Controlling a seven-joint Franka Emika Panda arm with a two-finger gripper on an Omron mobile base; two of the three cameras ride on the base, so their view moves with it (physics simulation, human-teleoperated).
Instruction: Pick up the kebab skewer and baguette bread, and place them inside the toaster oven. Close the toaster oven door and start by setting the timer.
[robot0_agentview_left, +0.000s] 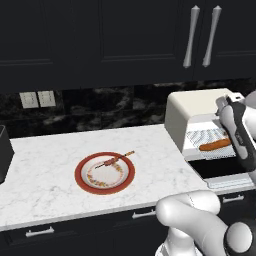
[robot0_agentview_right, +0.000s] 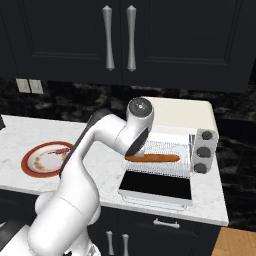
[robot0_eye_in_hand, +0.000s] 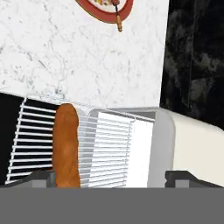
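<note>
So the baguette bread (robot0_eye_in_hand: 66, 146) is laid lengthwise on the wire rack (robot0_eye_in_hand: 105, 144) of the toaster oven (robot0_agentview_right: 185, 117). In the hand view it's seen lower left, with its near end right by the left fingertip (robot0_eye_in_hand: 41, 178). The gripper (robot0_eye_in_hand: 111, 179) is spread wide and released, nothing is held between the tips, and the loaf is left lying off to one side of the gap.

The toaster oven door (robot0_agentview_right: 156, 186) is dropped flat open, seen at center-bottom of the right base view, with the dark knobs (robot0_agentview_right: 203, 151) stacked to the right of the rack.

The kebab skewer (robot0_agentview_left: 114, 161) is found on a red-rimmed plate (robot0_agentview_left: 82, 179), middle of the left base view, well apart from the oven.

Everything is set on a white marble counter (robot0_agentview_left: 45, 165), backed by a dark stone backsplash (robot0_agentview_left: 100, 107), with black cabinets (robot0_agentview_left: 100, 35) overhead and silver handles (robot0_agentview_left: 191, 36) at upper right.
</note>
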